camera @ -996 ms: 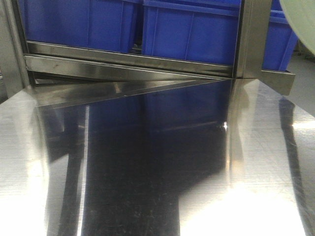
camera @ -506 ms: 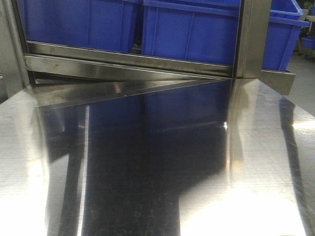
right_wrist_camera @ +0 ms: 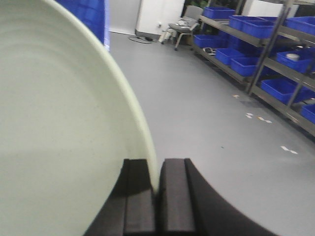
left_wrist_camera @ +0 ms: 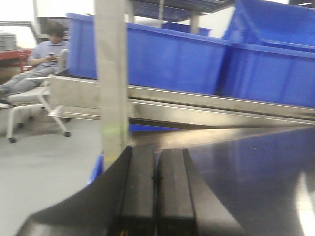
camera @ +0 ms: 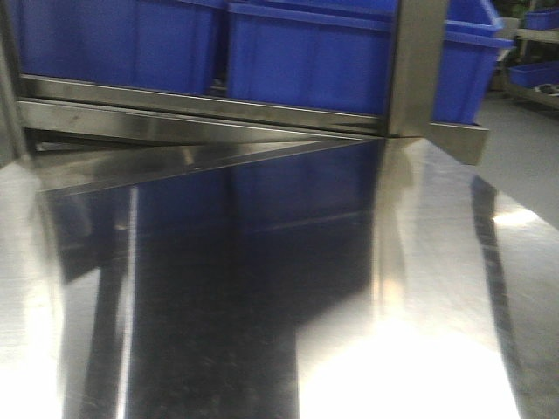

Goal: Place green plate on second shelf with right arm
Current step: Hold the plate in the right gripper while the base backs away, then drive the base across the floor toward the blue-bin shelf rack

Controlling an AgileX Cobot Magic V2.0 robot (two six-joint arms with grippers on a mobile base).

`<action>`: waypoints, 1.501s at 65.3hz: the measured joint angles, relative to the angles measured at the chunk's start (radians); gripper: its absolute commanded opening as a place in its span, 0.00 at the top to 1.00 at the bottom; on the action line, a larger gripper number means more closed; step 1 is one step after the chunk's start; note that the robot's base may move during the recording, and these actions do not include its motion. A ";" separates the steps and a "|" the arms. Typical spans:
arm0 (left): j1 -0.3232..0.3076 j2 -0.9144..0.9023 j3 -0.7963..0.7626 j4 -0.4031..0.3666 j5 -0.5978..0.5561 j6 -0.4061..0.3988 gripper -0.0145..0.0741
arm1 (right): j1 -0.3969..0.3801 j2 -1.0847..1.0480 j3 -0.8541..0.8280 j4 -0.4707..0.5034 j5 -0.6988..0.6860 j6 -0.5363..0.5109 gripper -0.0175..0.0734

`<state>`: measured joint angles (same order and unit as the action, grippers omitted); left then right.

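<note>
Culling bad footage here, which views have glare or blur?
Front view: white glare washes out the near tabletop, and the blue bins look smeared. Left wrist view: slightly blurred throughout. Right wrist view: the plate is evenly lit, no glare.

Your green plate point(right_wrist_camera: 59, 128) runs off the left, top and bottom edges of the right wrist view, so you see only part of its disc. Its rim disappears between the right fingers point(right_wrist_camera: 139, 206), which are cut off at the bottom edge. In the front view the frame crops the tops of the blue bins point(camera: 306, 57), and the shelf rail point(camera: 201, 105) is too blurred for fine detail. The left wrist view is soft, but you can tell that the seated person point(left_wrist_camera: 44, 64) holds what looks like a phone.
</note>
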<state>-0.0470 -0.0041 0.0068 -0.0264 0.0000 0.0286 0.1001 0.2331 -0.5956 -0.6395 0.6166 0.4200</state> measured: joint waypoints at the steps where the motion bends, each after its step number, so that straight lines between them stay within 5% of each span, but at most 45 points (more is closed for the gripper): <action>1: 0.000 0.000 0.000 0.000 0.000 0.000 0.69 | 0.000 0.000 0.000 0.000 0.000 0.000 0.75; 98: 0.000 0.000 0.000 0.000 0.000 0.000 0.69 | 0.000 0.000 0.000 0.000 0.000 0.000 0.75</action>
<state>-0.0470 -0.0041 0.0068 -0.0264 0.0000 0.0286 0.1001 0.2331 -0.5952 -0.6395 0.6166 0.4200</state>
